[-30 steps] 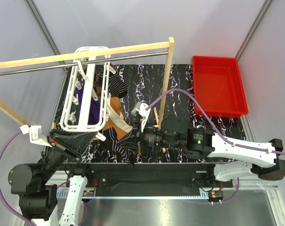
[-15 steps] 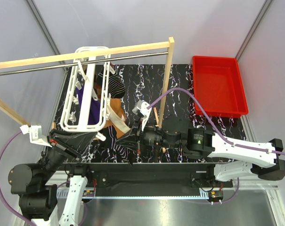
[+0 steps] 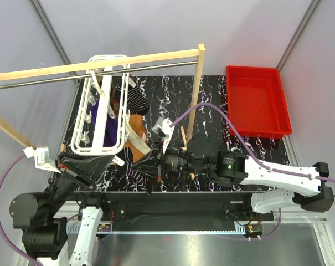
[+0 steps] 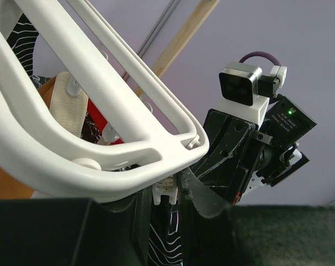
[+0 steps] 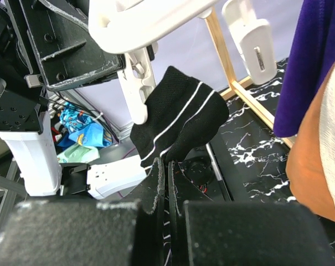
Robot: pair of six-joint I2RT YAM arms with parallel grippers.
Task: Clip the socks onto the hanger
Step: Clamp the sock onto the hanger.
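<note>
The white hanger [image 3: 95, 149] hangs from the rod, with a purple sock [image 3: 107, 124], an orange-brown sock [image 3: 135, 127] and a striped sock [image 3: 137, 102] on it. At its near corner my left gripper [image 4: 175, 188] is shut on a small white clip [image 4: 168, 191] under the hanger frame [image 4: 101, 166]. My right gripper [image 5: 169, 163] is shut on a black striped sock [image 5: 178, 124], held up right beside a dangling clip [image 5: 137, 91]. In the top view the right gripper [image 3: 150, 158] sits just right of the left gripper [image 3: 113, 162], with the held sock [image 3: 135, 173] trailing below.
A wooden post [image 3: 195, 94] and metal rod frame crosses the table behind the right arm. A red tray [image 3: 258, 100] stands at the back right. The purple sock [image 5: 317, 61] and orange-brown sock [image 5: 317, 160] hang close on the right of the right wrist view.
My right arm has shifted a little left, carrying the striped sock closer to the hanger's near corner. The left arm and hanger have not moved.
</note>
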